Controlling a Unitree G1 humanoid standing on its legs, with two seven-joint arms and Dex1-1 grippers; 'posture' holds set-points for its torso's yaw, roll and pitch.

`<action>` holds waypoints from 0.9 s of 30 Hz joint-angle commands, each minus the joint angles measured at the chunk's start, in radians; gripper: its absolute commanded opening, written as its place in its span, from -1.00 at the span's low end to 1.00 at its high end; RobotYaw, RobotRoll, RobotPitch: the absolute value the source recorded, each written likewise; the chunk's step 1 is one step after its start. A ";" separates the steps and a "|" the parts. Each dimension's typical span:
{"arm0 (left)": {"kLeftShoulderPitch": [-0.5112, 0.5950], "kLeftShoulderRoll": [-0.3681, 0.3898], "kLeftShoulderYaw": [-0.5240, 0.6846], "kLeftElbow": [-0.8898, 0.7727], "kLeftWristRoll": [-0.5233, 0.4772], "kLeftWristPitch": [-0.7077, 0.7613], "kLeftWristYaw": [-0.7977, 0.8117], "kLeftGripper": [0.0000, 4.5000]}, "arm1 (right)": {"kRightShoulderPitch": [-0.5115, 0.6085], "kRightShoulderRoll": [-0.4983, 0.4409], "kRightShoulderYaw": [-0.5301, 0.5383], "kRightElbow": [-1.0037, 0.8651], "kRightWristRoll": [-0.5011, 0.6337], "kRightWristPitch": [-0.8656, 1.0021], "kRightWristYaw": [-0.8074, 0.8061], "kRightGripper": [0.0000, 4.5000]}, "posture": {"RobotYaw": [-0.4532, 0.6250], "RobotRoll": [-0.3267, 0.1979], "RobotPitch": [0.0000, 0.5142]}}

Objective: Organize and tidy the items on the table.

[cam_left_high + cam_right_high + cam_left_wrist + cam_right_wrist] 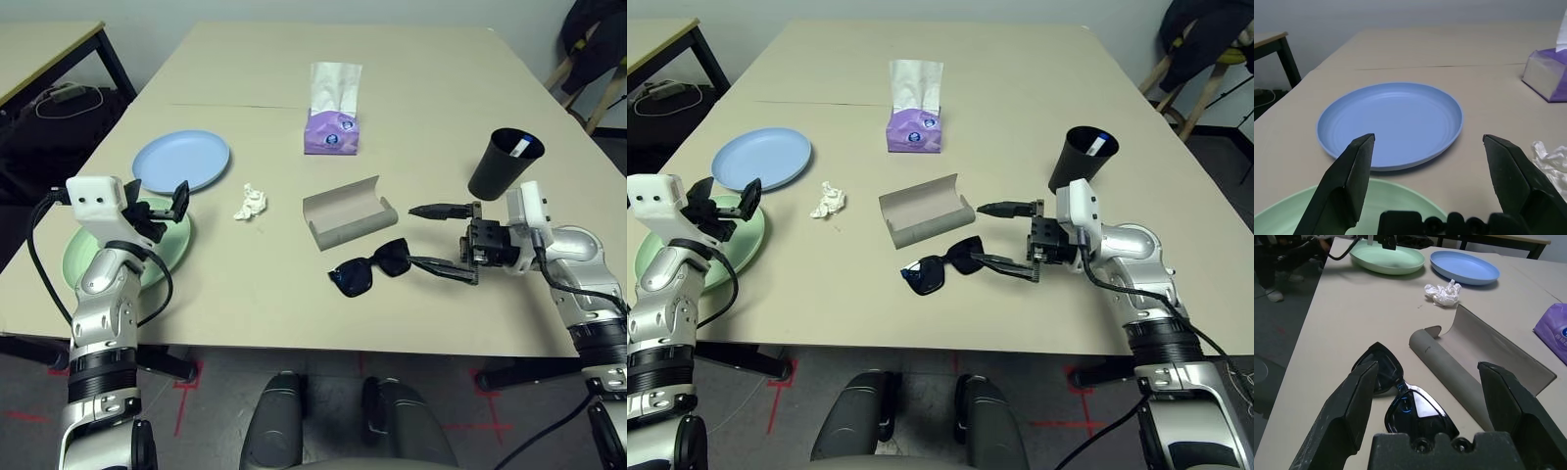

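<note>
Now hovering wide open at the black sunglasses (pixel 370 268).
Right hand (pixel 439 240) spread beside them; left hand (pixel 168 204) open over green plate (pixel 167 252).

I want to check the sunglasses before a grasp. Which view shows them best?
The right wrist view: the black sunglasses lie close between the open right gripper's fingers, lenses plain. Both eye views show them smaller, beside the open grey glasses case.
</note>
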 commanded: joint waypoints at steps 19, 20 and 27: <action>-0.052 0.371 0.155 0.194 -0.043 0.544 0.003 0.99 | 0.027 0.024 0.016 -0.056 -0.004 0.043 -0.056 1.00 | 0.12 0.25 -0.53; -0.049 0.383 0.162 0.208 -0.047 0.554 -0.003 0.99 | 0.028 0.025 0.017 -0.061 -0.003 0.045 -0.058 1.00 | 0.12 0.25 -0.52; -0.009 0.417 0.185 0.240 -0.059 0.616 -0.030 0.99 | 0.034 0.032 0.017 -0.080 -0.001 0.055 -0.069 1.00 | 0.12 0.25 -0.51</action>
